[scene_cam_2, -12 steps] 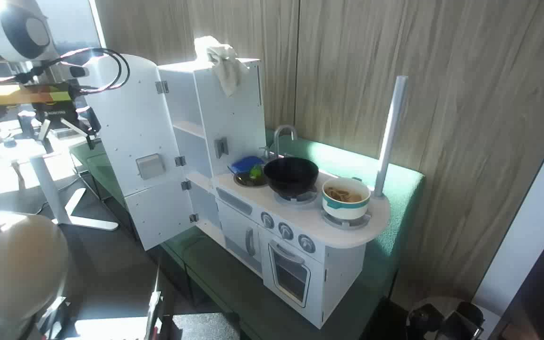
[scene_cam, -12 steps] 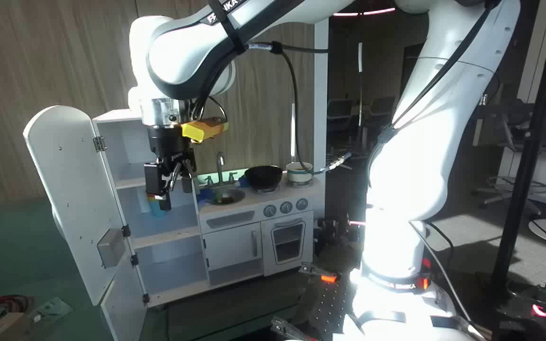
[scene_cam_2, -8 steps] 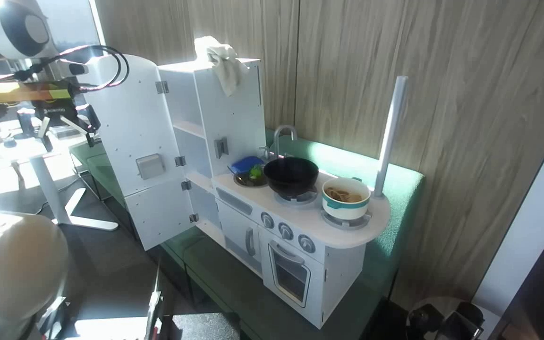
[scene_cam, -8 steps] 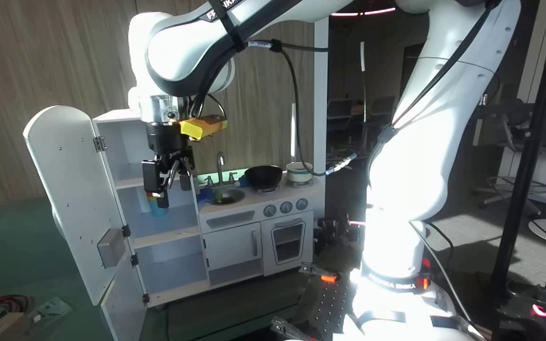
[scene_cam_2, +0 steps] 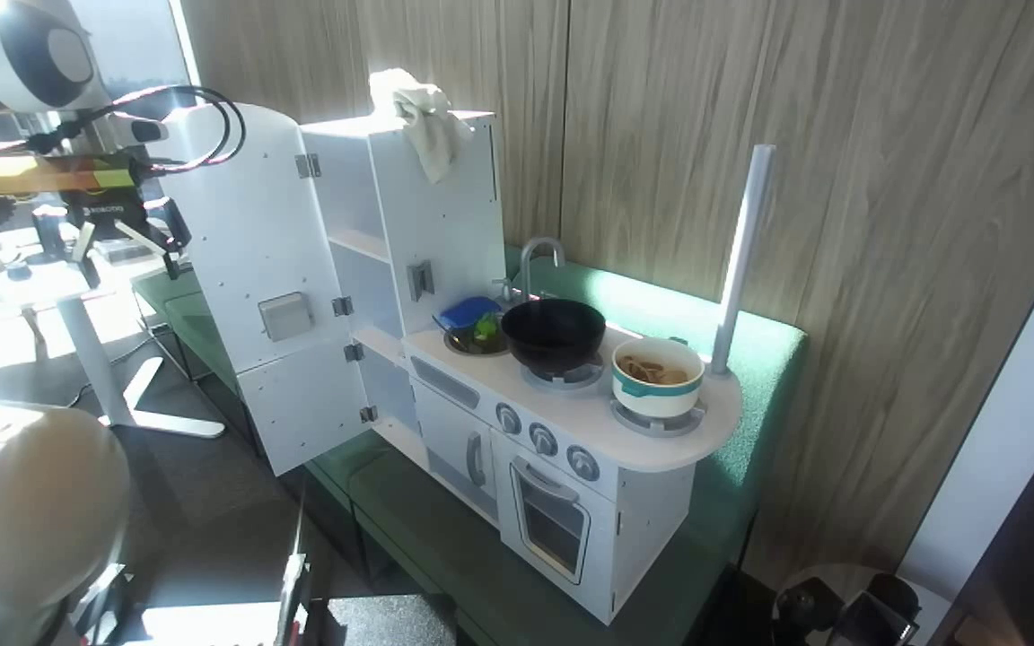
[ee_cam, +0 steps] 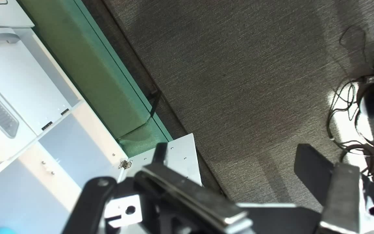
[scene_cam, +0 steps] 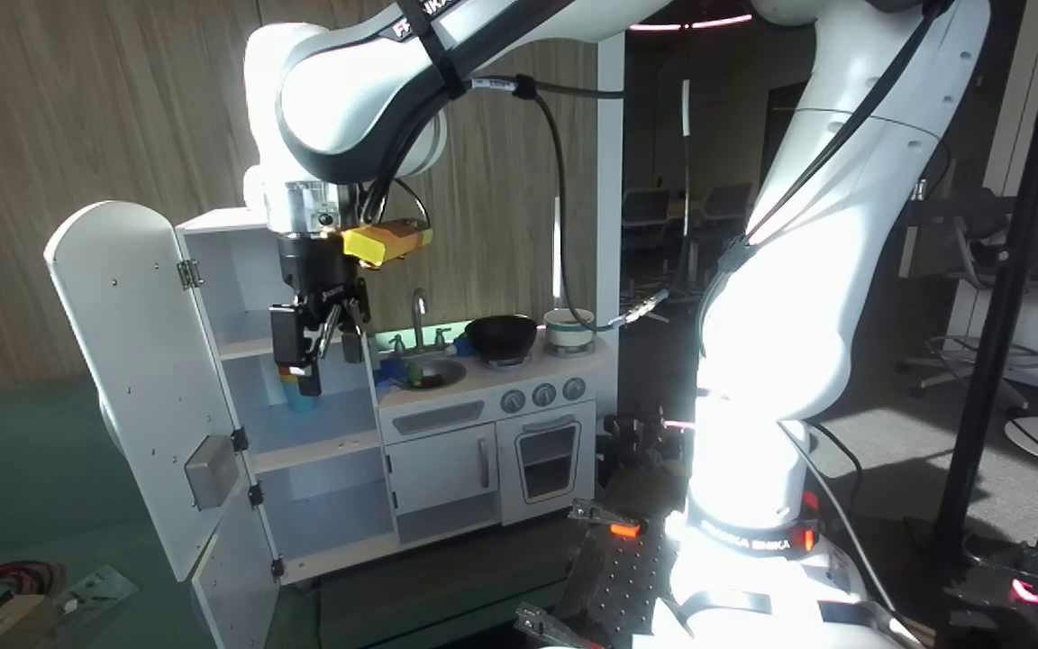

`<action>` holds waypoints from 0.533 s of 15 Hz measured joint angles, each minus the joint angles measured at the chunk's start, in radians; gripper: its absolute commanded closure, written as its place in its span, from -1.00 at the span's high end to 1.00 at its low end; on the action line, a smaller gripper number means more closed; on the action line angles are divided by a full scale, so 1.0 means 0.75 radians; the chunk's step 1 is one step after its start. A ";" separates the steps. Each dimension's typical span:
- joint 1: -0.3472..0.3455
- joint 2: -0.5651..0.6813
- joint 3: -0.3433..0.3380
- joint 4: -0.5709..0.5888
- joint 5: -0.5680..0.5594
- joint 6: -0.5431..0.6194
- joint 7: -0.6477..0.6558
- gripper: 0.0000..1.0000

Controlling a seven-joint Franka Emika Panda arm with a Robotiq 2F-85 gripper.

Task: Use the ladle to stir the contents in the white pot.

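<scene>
While the white arm (scene_cam: pixel 780 315) arches in front of a toy kitchen (scene_cam: pixel 445 461), its gripper (scene_cam_2: pixel 130 271) points down before a tall cabinet (scene_cam_2: pixel 436 229), well apart from the white pot (scene_cam_2: pixel 661 404). The gripper is released: its fingers (ee_cam: pixel 313 172) stand wide apart, and in the wrist view gray carpet (ee_cam: pixel 255 97) shows in the gap between them. Banded in teal, the pot stands upright on a gray burner (scene_cam_2: pixel 656 429) at the rounded end of the counter (scene_cam_2: pixel 722 414), just beside a tall gray post (scene_cam_2: pixel 741 260). Inside it, in an exterior view, brown contents (scene_cam_2: pixel 652 370) show below the rim, too small to identify. A black wok (scene_cam_2: pixel 555 332) sits on the next burner, between the pot and the sink (scene_cam: pixel 454 371). A green item (scene_cam_2: pixel 486 327) lies in the sink, a blue object (scene_cam_2: pixel 468 312) rests at its edge nearest the cabinet, and a curved faucet (scene_cam_2: pixel 542 242) rises behind. The cabinet has its upper door (scene_cam_2: pixel 243 229) and lower door (scene_cam_2: pixel 306 408) swung out. On one shelf (scene_cam: pixel 330 424) stands a blue cup (scene_cam: pixel 301 398), partly hidden by the gripper in an exterior view. A pale cloth (scene_cam_2: pixel 423 117) drapes over the cabinet's top. The kitchen rests on a long green bench (scene_cam_2: pixel 445 534), in front of a wall (scene_cam_2: pixel 840 179) of wood-grain panels.
</scene>
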 measured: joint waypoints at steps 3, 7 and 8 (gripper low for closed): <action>-0.010 0.007 -0.014 -0.010 -0.005 -0.001 0.007 1.00; -0.082 0.047 -0.099 -0.014 -0.005 0.002 0.088 1.00; -0.096 0.057 -0.114 -0.014 -0.004 0.004 0.112 1.00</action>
